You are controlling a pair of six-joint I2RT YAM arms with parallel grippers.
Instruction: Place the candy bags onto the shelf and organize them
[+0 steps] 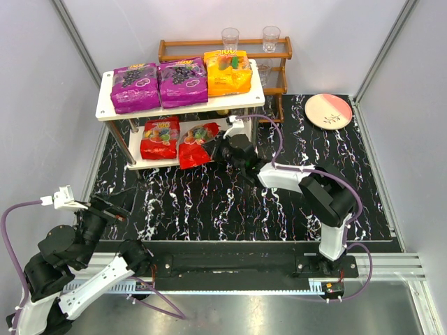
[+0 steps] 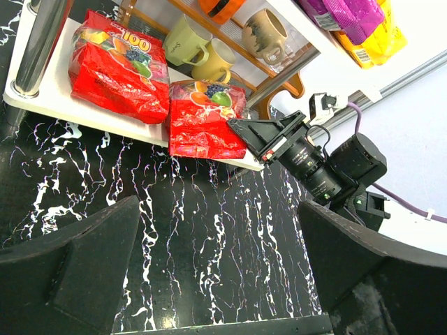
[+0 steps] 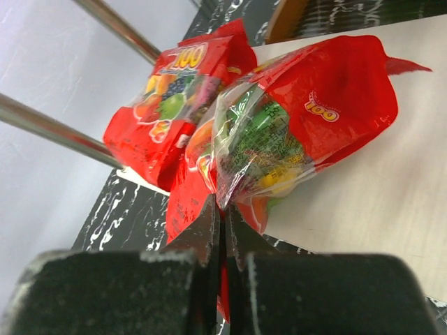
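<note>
1. Right gripper [image 1: 218, 145], seen from the top external camera, is clamped shut on the right edge of the held red bag [image 1: 195, 145]. That bag lies on the lower board of the shelf [image 1: 106, 112], its near end reaching over the board's front edge. The other red bag [image 1: 160, 137] lies just beside it on the same board. On the top board a purple bag [image 1: 135, 87] touches a second purple bag [image 1: 183, 80], and the orange bag [image 1: 227, 72] sits at the right end. The left gripper [image 1: 119, 206] hangs near the table's near left corner, well apart from the shelf, spread wide and holding nothing. Behind the shelf stands a brown rack [image 1: 276, 52] with two clear glasses [image 1: 230, 36] on top. A round plate [image 1: 327, 110] lies on the black marbled table [image 1: 209, 202] to the right
2. Left wrist view: the left gripper [image 2: 223, 279] shows its fingers [image 2: 70, 265] far apart above the table, with nothing between them. Beyond, the right gripper [image 2: 237, 129] meets the held red bag [image 2: 202, 118] at its side. The other red bag [image 2: 119, 66] lies further along the white board, and mugs [image 2: 216, 59] stand behind the shelf
3. Right wrist view: the right gripper [image 3: 223, 237] has its fingers pressed together with the bag's film caught between them. The held red bag [image 3: 307, 125] rests on the white board, touching the other red bag [image 3: 174, 98]. Silver legs [image 3: 63, 136] run past on the left
</note>
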